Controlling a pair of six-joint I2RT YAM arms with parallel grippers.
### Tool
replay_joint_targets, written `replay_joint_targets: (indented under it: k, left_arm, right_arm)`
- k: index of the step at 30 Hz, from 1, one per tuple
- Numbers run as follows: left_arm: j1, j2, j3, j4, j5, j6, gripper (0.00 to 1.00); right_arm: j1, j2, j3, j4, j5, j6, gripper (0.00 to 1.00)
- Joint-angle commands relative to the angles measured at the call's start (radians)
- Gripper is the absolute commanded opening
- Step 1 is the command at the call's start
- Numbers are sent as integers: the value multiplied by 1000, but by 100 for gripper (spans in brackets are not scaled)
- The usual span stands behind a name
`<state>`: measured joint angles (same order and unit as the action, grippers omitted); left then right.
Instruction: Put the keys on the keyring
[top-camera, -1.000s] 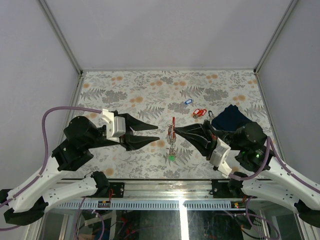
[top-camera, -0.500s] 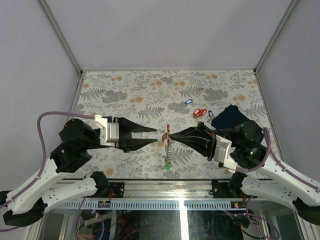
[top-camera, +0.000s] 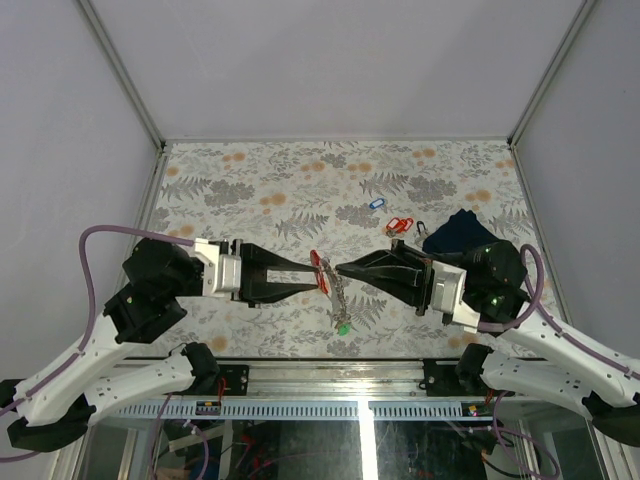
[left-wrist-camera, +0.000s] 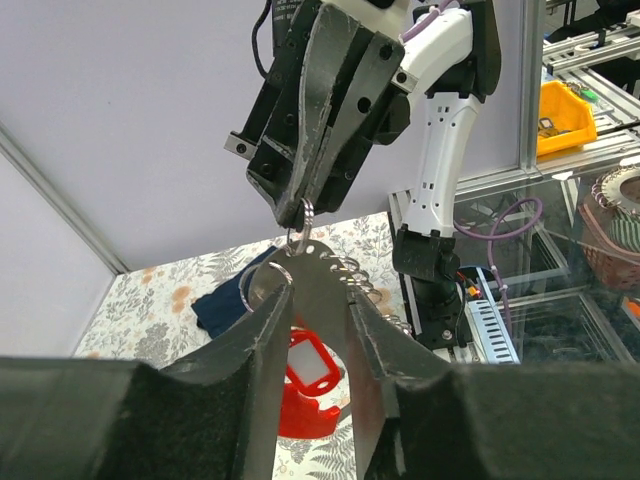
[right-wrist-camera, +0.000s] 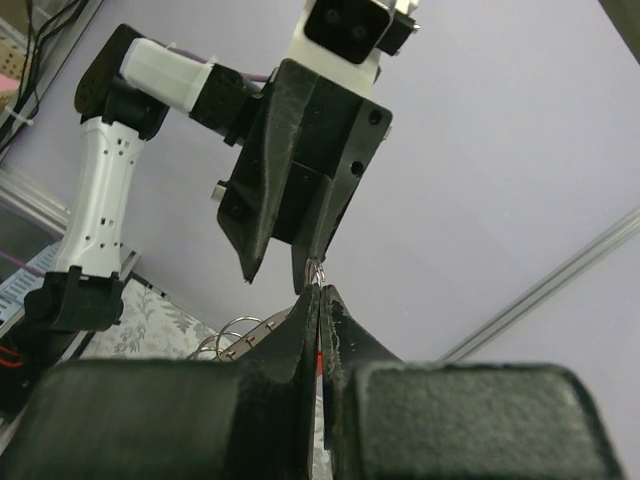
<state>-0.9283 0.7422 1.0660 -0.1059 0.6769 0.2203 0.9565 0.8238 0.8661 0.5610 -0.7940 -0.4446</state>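
Bright, even, diffuse light; faint shadows; near left fingers (left-wrist-camera: 262, 380) blurred.

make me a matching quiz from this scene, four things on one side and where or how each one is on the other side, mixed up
1 blue-tagged key
2 green tag
3 navy cloth
4 right pincer

a shut on a small ring
b dangling at the chain's low end
c on the table, farthest back
d beside the right arm

Pairs: 1c, 2b, 3d, 4a
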Motion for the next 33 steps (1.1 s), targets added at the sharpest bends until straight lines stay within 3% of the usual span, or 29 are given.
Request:
replay_joint_targets:
  k: [1, 11, 15, 17, 22, 28, 33]
  left_arm:
    - [2, 1, 33, 69, -34, 11, 27]
    - [3, -31, 1, 167, -157, -42, 26]
    - [3, -42, -3, 174, -191, -54, 26]
    - [3, -48, -3, 169, -201, -60, 25]
    - [3, -56, 1, 126, -260, -80, 25]
    - [3, -58, -1, 49, -340, -105, 25]
    - [3, -29, -6, -26, -409, -128, 26]
  right_arm:
    - [8, 12, 40, 156, 90, 91, 0]
    - [9, 67, 64, 257, 284, 431, 0]
    - [9, 84, 97, 206, 320, 545, 0]
    - [8, 81, 142, 77, 354, 546, 0]
    - [9, 111, 377, -428, 461, 432, 0]
    - [8, 241, 661, -955, 581, 333, 0]
    - [8, 359, 821, -1257, 676, 336, 0]
